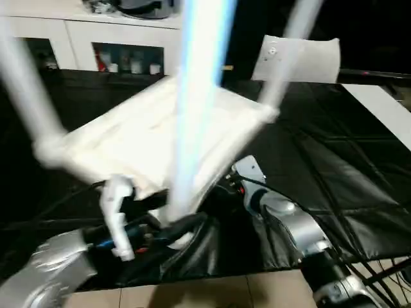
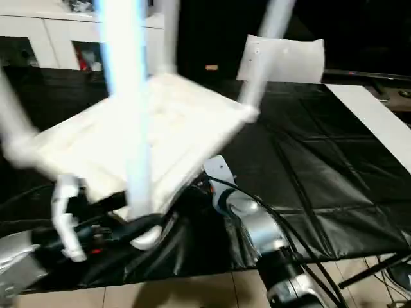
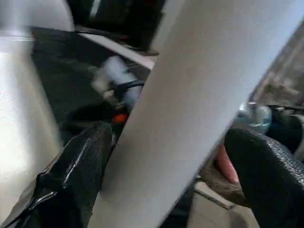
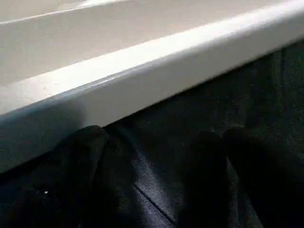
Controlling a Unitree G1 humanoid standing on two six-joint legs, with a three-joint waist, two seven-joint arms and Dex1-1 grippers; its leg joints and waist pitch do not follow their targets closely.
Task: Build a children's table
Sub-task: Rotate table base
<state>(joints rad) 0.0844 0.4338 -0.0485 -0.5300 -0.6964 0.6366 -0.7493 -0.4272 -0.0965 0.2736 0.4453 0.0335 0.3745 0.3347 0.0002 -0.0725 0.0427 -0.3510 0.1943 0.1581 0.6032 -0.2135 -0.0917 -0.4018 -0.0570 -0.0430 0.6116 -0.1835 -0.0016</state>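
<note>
Here the left hand (image 3: 166, 156) grips a white table leg (image 3: 190, 109) between its fingers. The right hand (image 4: 156, 175) hangs open just below the upturned top's edge (image 4: 142, 61).

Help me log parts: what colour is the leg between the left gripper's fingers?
White. The leg shows best in the left wrist view, between the black fingers.

Head cameras look forward and down over both forearms at the upturned table top (image 1: 154, 138) on the black mat (image 1: 334, 173), cabinet (image 1: 77, 38) behind. Left wrist camera sits tight against a leg (image 3: 190, 109); right wrist camera peers low along the top's edge, sharing that mat.
</note>
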